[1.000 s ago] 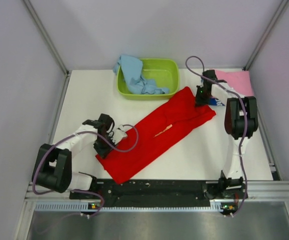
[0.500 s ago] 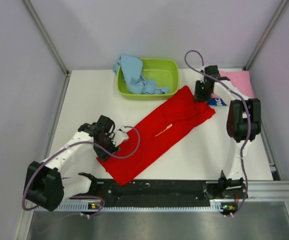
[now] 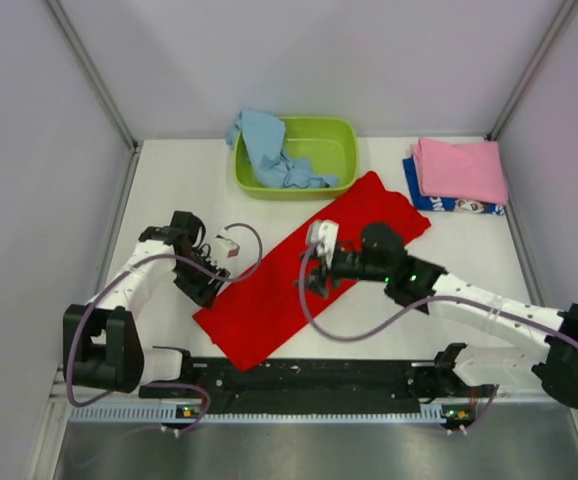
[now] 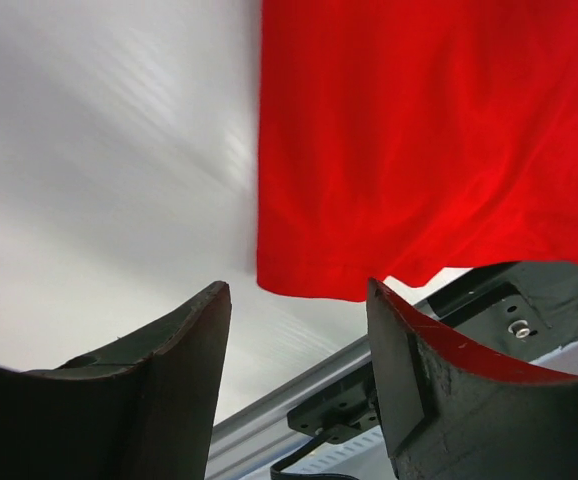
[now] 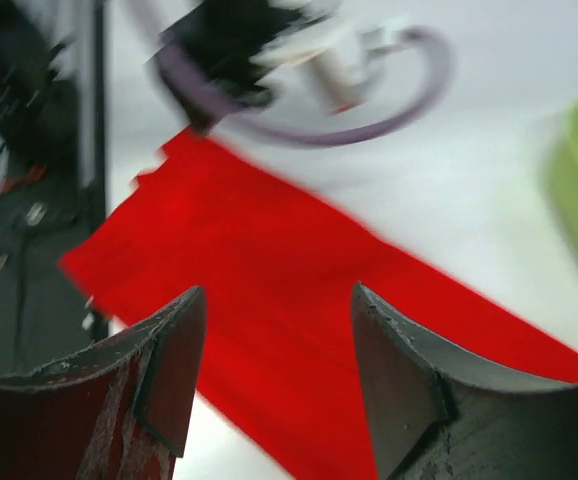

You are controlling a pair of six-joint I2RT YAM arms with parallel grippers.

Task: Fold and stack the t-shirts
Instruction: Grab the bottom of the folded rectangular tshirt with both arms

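Both my jaws stand spread and empty. The bright red cloth t-shirt [image 3: 269, 305] lies as a long folded strip, slanting from the white table's [image 3: 169, 190] near-left corner toward its far edge. My left gripper [image 3: 207, 290] sits just beside the strip's left edge and my right gripper [image 3: 313, 272] hovers over its middle. I judge the cross-fold is in hand. Next I'd pinch the near end and carry it over.
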